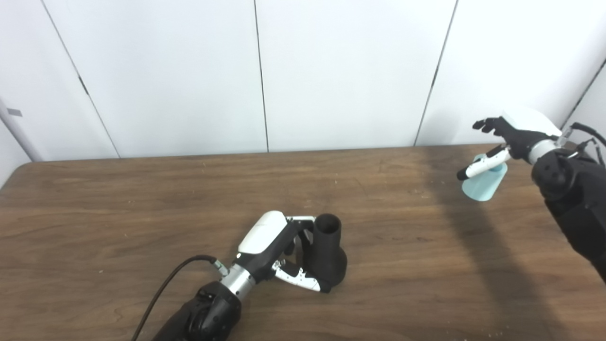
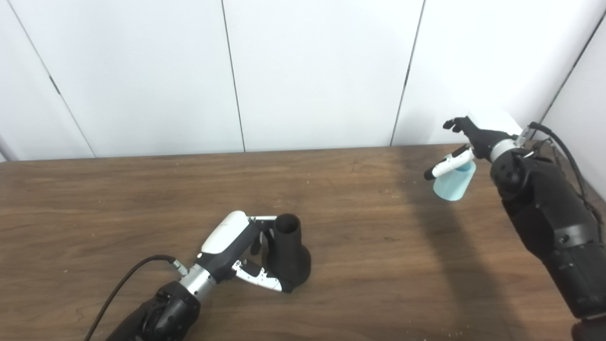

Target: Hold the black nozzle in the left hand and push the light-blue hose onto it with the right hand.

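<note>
Black nozzle (image 1: pixel 326 253) stood upright near the middle of the desk (image 1: pixel 118 213), a bit toward the front edge, wide base down and narrow open mouth up. My left hand (image 1: pixel 279 248) was wrapped on it — fingers round the neck, thumb low at the flared base — so gripping, though I couldn't tell how firm. The base looked to be on the wood, not lifted.

Light-blue hose (image 1: pixel 484 182) sat well apart, near the back right corner of the desk. My right hand (image 1: pixel 502 142) was over it with fingers spread, thumb across the hose top; open as far as I could judge, no closed grip yet. Touching or just above — couldn't tell.

Risks as I read them:
- Hose piece is short and looked light; a spread-finger grab from above could tip it or knock it toward the back edge, which was close.
- If the right hand took it by the top end, the fingers could block whichever opening has to go over the nozzle mouth.
- Left-hand fingers sat high on the neck, just beside the mouth — the hose could land on them rather than seat.
- Push force could tip the nozzle if the grip was loose.

Room: a broad bare stretch of desk between the two pieces, nothing in the travel path. Right forearm was tight to the right edge; wall panels (image 1: pixel 331 71) just behind the back edge.
</note>
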Controlling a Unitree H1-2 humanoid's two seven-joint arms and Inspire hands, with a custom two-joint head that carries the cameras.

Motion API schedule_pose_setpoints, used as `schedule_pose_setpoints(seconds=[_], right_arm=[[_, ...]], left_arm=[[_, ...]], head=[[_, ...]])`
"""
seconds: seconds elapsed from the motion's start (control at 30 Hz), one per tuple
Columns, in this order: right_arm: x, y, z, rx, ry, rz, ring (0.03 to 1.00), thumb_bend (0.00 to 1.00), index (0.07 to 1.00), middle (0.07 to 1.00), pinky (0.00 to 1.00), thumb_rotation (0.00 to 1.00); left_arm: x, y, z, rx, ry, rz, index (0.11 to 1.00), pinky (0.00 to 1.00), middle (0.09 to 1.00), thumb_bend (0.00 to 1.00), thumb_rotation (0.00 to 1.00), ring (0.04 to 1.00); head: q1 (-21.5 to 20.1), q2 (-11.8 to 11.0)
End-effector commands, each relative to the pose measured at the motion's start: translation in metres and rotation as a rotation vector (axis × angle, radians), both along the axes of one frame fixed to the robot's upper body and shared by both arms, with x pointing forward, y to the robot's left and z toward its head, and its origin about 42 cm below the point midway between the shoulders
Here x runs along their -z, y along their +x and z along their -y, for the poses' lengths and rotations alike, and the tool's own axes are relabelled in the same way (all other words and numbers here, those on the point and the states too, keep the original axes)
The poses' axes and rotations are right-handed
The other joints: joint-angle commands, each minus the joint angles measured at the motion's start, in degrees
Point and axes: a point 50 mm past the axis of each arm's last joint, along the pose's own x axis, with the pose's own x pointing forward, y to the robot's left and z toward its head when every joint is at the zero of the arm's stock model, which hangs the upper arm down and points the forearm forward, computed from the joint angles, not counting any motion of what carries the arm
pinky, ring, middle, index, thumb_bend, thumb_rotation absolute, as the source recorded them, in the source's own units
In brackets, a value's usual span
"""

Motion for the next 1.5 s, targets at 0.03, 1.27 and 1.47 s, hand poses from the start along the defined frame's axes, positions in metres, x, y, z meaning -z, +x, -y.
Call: schedule_pose_setpoints(seconds=[0.03,1.27,1.47], right_arm=[[-0.037,0.01,0.002,-0.02,-0.056,0.097,0.826,1.0,0.829,0.837,0.67,0.4],[-0.024,0.013,0.013,0.037,-0.06,0.123,0.656,0.96,0.787,0.753,0.53,0.15],[-0.023,0.013,0.013,0.033,-0.053,0.102,0.66,0.96,0.786,0.748,0.53,0.16]], left_arm=[[0.059,-0.019,-0.036,-0.084,0.257,-0.208,0.488,0.39,0.457,0.52,0.08,0.402],[0.059,-0.021,-0.039,-0.074,0.284,-0.196,0.488,0.4,0.461,0.52,0.08,0.408],[0.058,-0.021,-0.038,-0.074,0.289,-0.197,0.488,0.4,0.461,0.52,0.08,0.408]], head=[[0.05,0.11],[0.14,0.74],[0.32,1.02]])
